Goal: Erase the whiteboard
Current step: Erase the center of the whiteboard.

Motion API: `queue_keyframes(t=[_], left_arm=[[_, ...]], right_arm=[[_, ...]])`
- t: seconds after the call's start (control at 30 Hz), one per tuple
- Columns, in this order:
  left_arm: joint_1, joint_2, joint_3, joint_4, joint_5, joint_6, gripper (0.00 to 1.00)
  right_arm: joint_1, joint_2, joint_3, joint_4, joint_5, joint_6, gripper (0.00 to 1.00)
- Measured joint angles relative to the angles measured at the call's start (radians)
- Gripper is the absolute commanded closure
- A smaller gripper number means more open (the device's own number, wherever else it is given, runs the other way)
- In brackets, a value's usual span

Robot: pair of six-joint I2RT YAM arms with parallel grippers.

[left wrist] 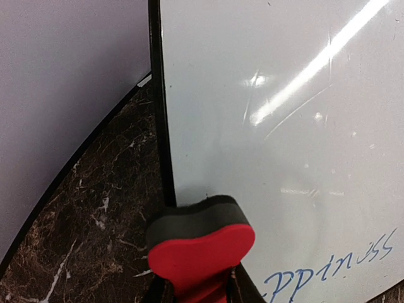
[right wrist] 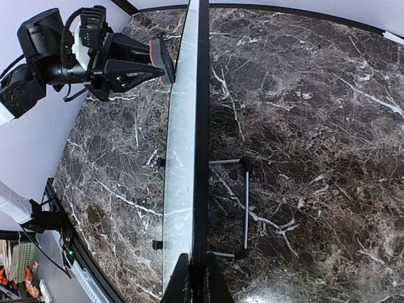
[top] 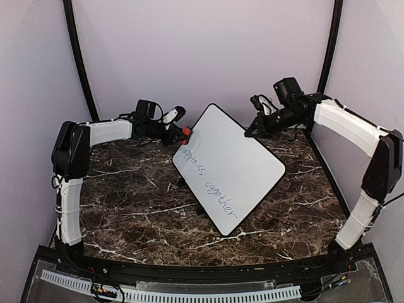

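Marble table [top: 126, 208] carries the tilted whiteboard [top: 230, 167] (blue writing on it). Left tool [top: 178, 132] clenches a red eraser [left wrist: 202, 249] at its edge; right tool [right wrist: 192, 278] grips its rim. Right wrist view reveals a wire stand [right wrist: 245, 208] behind.

Wire stand [right wrist: 245, 208] rests on marble table [top: 126, 214], red eraser [left wrist: 201, 252] aloft.

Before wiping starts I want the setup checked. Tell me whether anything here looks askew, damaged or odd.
Nothing is spilled or broken. The whiteboard stands skewed diagonally on the table, leaning on a wire stand, with the right gripper pinching its far edge. Faint scuffs streak its blank area.
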Motion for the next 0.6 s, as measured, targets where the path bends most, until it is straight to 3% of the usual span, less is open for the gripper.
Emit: queue_keyframes(t=[0.3, 0.6], left_arm=[[0.000, 0.001, -0.033, 0.148, 0.069, -0.040, 0.96], [-0.010, 0.000, -0.138, 0.238, 0.053, -0.021, 0.99]], right_arm=[[0.000, -0.007, -0.016, 0.021, -0.002, 0.004, 1.00], [-0.004, -0.007, -0.023, 0.028, 0.008, 0.030, 1.00]])
